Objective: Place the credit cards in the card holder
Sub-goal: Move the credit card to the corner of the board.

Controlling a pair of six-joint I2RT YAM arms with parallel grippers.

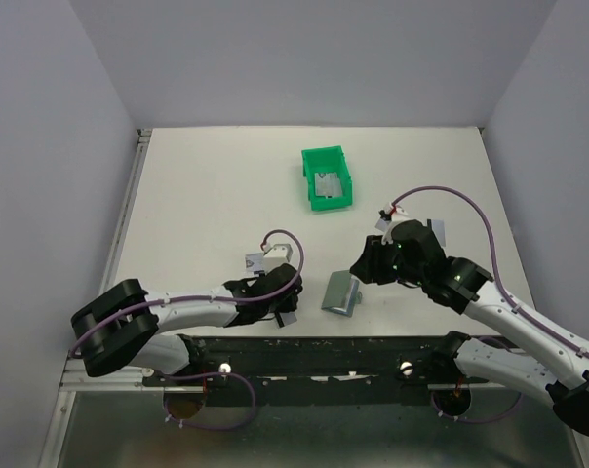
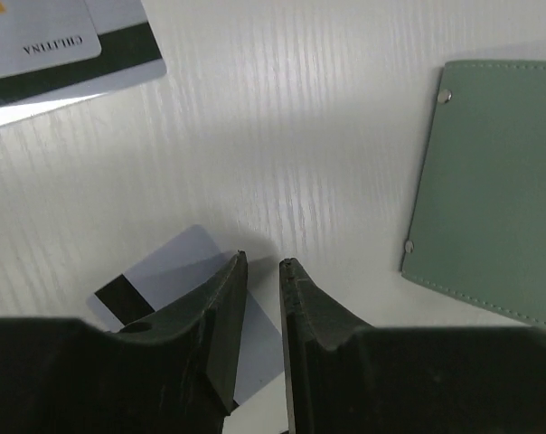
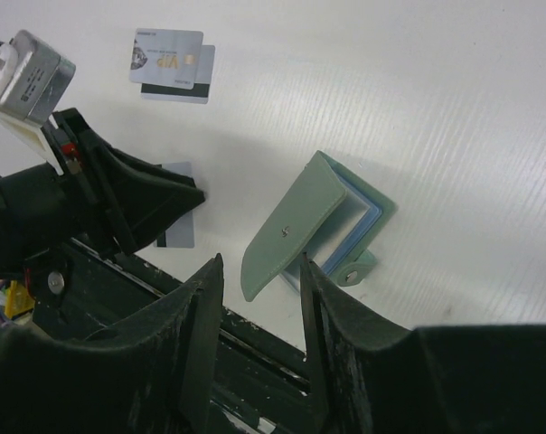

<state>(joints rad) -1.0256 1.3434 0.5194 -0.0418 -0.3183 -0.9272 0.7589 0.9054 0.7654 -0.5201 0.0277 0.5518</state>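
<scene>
The grey-green card holder (image 1: 341, 293) lies near the table's front edge, half open, with one flap (image 3: 287, 231) standing up over its grey-blue pockets (image 3: 354, 221). It also shows in the left wrist view (image 2: 499, 181). My right gripper (image 3: 259, 262) (image 1: 359, 268) is open, and the raised flap's lower end sits well below its fingertips. My left gripper (image 2: 264, 264) (image 1: 284, 312) has only a narrow gap between its jaws. It is low over a silvery credit card (image 2: 178, 271) lying flat on the table left of the holder. Two more cards (image 2: 65, 45) (image 3: 169, 63) overlap further off.
A bright green bin (image 1: 328, 156) stands further back in the middle, with grey cards (image 1: 327, 183) inside. The black base rail (image 3: 255, 348) runs along the front edge just in front of the holder. White walls close the table's sides and back.
</scene>
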